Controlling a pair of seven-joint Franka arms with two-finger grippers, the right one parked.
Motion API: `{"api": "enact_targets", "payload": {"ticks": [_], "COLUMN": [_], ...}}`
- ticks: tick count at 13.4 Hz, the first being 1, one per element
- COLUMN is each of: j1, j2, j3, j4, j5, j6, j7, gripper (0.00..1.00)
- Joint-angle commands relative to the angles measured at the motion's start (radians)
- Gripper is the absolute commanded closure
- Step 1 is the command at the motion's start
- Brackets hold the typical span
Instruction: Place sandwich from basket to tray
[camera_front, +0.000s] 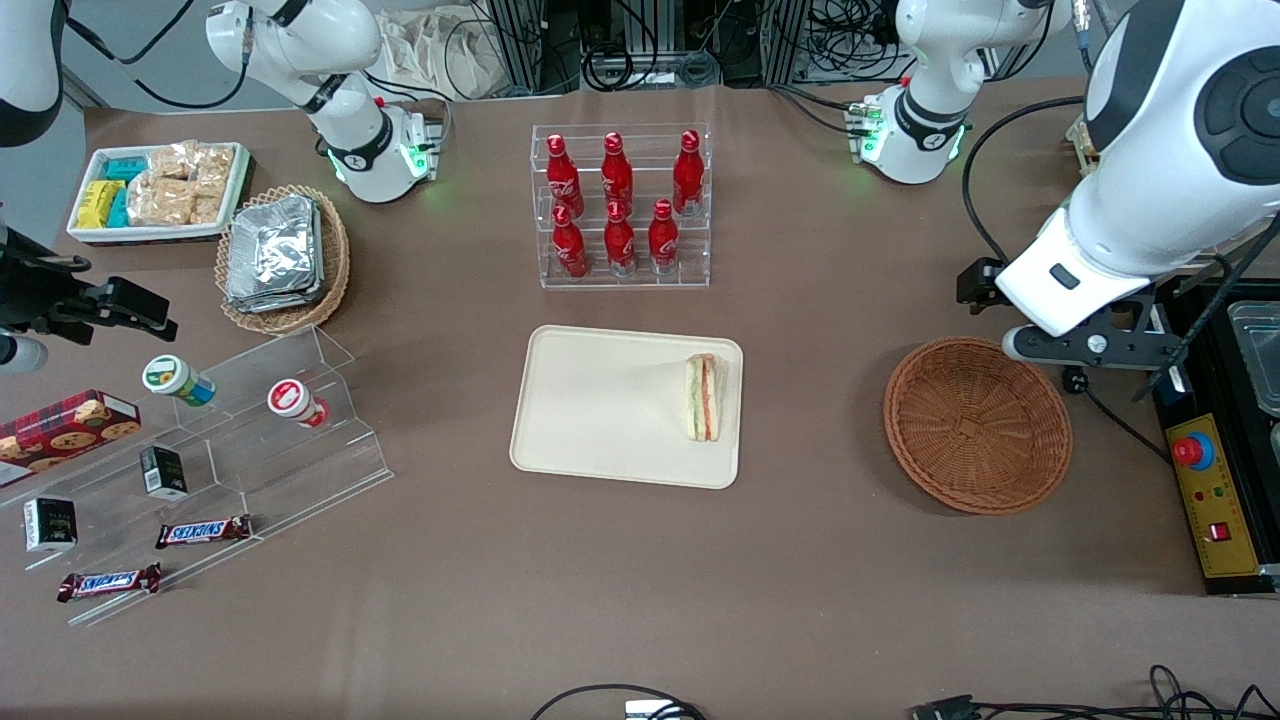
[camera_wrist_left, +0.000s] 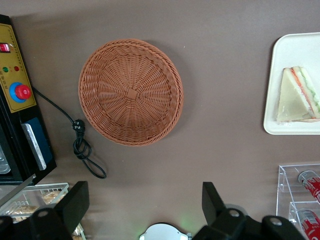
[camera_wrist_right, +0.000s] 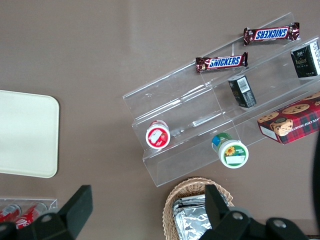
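Observation:
The sandwich (camera_front: 703, 398) lies on the cream tray (camera_front: 600, 430), by the tray's edge nearest the basket. It also shows in the left wrist view (camera_wrist_left: 299, 97) on the tray (camera_wrist_left: 286, 55). The reddish-brown wicker basket (camera_front: 977, 425) stands empty toward the working arm's end of the table, and shows in the left wrist view (camera_wrist_left: 131, 91) as well. My left gripper (camera_front: 1082, 346) hovers high above the table, just farther from the front camera than the basket. Its fingers (camera_wrist_left: 76, 200) are spread wide and the gripper (camera_wrist_left: 145, 205) is open and holds nothing.
A clear rack of red bottles (camera_front: 620, 205) stands farther back than the tray. A black and yellow control box with a red button (camera_front: 1190, 450) and a coiled black cable (camera_wrist_left: 82, 150) lie beside the basket. A tan basket of foil packets (camera_front: 285, 255) and a clear snack shelf (camera_front: 250, 440) stand toward the parked arm's end.

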Motion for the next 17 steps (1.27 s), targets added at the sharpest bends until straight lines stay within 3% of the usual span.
{"api": "enact_targets", "payload": {"ticks": [1, 5, 9, 12, 15, 17], "j1": [0.052, 0.054, -0.061, -0.052, -0.05, -0.049], "j2": [-0.062, -0.148, -0.237, -0.361, -0.356, -0.288], "j3": [-0.011, 0.031, 0.251, 0.262, 0.259, 0.259], "j4": [-0.074, -0.181, -0.305, -0.498, -0.49, -0.387], "j5": [-0.025, -0.056, -0.123, -0.128, -0.128, -0.126], "j6": [-0.005, 0.036, 0.123, 0.275, 0.286, 0.254], "j7": [0.022, 0.026, 0.138, 0.157, 0.155, 0.155], "gripper": [0.0, 0.0, 0.0, 0.0, 0.0, 0.0]}}
